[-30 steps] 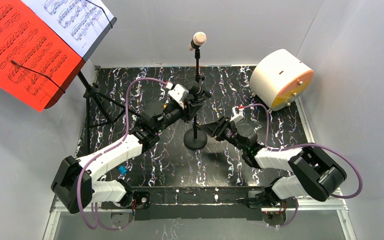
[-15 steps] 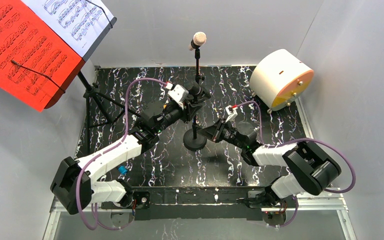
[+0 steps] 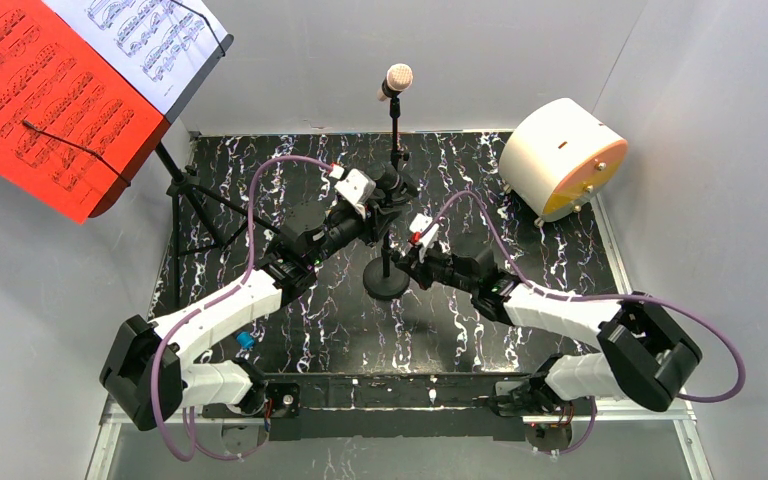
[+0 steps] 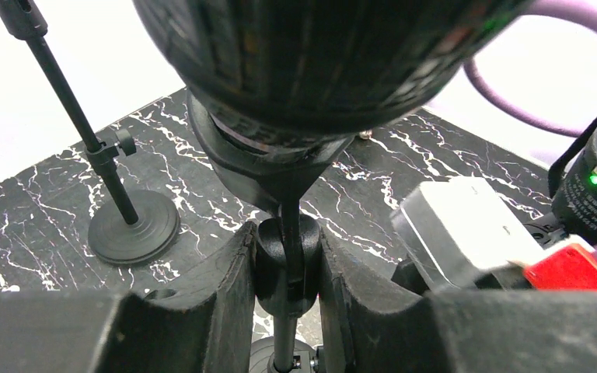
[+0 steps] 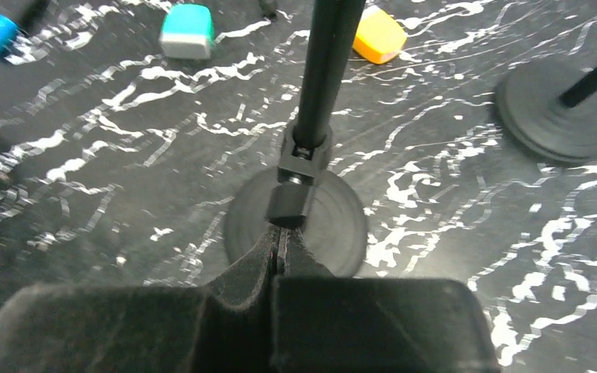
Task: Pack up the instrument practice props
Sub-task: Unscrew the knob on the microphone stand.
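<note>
Mid-frame in the overhead view, the black round-headed microphone point(image 4: 319, 62) tops its thin black pole point(image 5: 328, 54), round base point(image 5: 342, 225) resting on the marbled black tabletop point(image 3: 250, 160). The left gripper point(image 4: 286, 278) is clamped partway closed around the swivel joint point(image 4: 280, 247) under the head. The right gripper point(image 5: 280, 252) has its fingers pressed fully together against the pole's small clamp knob point(image 5: 291, 203); whether they've nipped it I can't tell. I'd hold the left steady and upright, and seat the right squarely on that knob before twisting.

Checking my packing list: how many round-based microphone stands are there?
2. The near stand is in the middle of the table; the far stand is behind it, holding the beige-headed microphone.
</note>
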`<state>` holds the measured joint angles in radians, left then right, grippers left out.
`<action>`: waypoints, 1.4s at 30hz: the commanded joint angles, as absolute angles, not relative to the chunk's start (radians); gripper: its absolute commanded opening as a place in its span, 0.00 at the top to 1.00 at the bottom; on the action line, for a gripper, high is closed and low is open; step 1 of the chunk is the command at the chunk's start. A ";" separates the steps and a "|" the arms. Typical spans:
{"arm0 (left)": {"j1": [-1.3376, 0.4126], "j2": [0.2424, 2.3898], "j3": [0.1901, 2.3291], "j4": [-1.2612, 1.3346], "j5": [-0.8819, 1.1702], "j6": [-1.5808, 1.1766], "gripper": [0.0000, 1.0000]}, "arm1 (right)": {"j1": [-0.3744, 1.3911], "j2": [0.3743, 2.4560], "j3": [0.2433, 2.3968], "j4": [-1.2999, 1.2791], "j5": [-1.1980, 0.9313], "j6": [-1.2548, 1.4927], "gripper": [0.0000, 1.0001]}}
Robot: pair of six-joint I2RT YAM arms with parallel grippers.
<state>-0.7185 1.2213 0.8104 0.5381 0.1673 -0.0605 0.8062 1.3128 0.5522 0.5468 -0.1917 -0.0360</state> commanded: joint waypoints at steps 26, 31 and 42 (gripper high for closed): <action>-0.710 1.188 0.807 0.541 0.185 -0.072 1.00 | 0.811 1.279 0.580 0.632 -0.254 -0.159 0.65; -0.710 1.192 0.808 0.541 0.186 -0.075 1.00 | 0.868 1.253 0.553 0.642 -0.170 -0.346 0.84; -0.707 1.196 0.810 0.545 0.185 -0.089 1.00 | 1.128 1.351 0.484 0.728 0.292 -1.187 0.98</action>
<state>-0.7086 1.2190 0.8104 0.5339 0.1730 -0.0643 1.0332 1.2911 0.5224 0.6209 0.1287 -0.7547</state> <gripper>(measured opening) 0.276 0.237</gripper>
